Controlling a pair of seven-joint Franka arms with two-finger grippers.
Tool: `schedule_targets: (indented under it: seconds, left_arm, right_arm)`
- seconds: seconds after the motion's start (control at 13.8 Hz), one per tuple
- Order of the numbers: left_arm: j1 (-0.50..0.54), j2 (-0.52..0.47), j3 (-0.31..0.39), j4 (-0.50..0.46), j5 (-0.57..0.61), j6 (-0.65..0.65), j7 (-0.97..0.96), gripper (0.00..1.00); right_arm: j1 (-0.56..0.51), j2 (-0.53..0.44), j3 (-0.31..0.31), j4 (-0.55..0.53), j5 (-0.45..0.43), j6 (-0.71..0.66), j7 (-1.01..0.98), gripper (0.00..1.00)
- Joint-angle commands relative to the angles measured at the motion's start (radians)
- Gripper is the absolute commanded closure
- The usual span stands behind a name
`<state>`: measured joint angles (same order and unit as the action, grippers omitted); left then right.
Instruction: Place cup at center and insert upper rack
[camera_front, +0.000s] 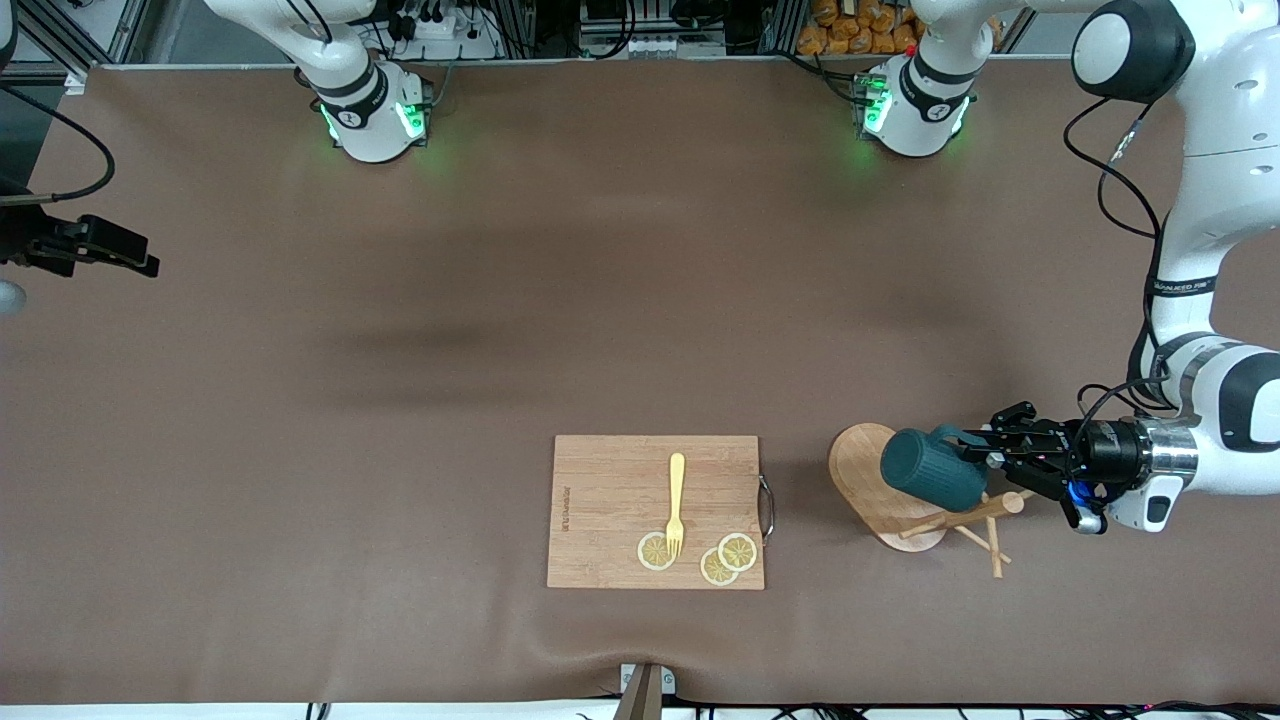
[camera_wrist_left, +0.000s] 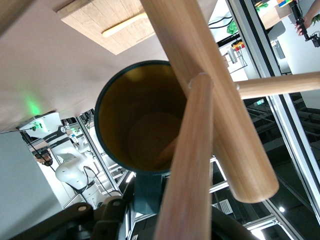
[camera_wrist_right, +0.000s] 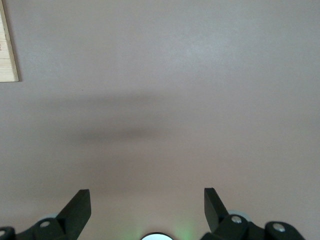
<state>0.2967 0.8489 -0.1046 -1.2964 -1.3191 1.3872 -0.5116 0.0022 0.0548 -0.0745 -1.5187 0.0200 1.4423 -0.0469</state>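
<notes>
The dark teal cup (camera_front: 930, 468) lies on its side in the air over the wooden mug tree's oval base (camera_front: 858, 470), beside the crossing peg arms (camera_front: 985, 520). My left gripper (camera_front: 975, 450) is shut on the cup's handle (camera_wrist_left: 147, 192), at the left arm's end of the table. In the left wrist view I look into the cup's yellowish inside (camera_wrist_left: 145, 125), with the mug tree's post and pegs (camera_wrist_left: 200, 150) crossing close in front of it. My right gripper (camera_wrist_right: 147, 197) is open and empty, held over bare table at the right arm's end (camera_front: 150, 266), where that arm waits.
A rectangular wooden cutting board (camera_front: 610, 500) lies near the front camera, beside the mug tree. On it are a yellow fork (camera_front: 676, 500) and three lemon slices (camera_front: 655, 552). Its metal handle (camera_front: 768, 508) faces the mug tree. A brown cloth (camera_front: 500, 300) covers the table.
</notes>
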Motion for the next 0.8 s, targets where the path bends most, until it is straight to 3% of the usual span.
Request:
schedule_targets:
  seconds: [0.0, 0.73]
  left_arm:
    - [0.013, 0.021, -0.009, 0.022, -0.026, -0.024, 0.011, 1.00]
    - [0.022, 0.030, -0.007, 0.023, -0.025, -0.042, 0.050, 1.00]
  right_arm:
    - [0.005, -0.015, -0.001, -0.023, 0.014, 0.000, 0.019, 0.00]
    - [0.005, -0.015, 0.001, -0.026, 0.014, 0.003, 0.018, 0.00]
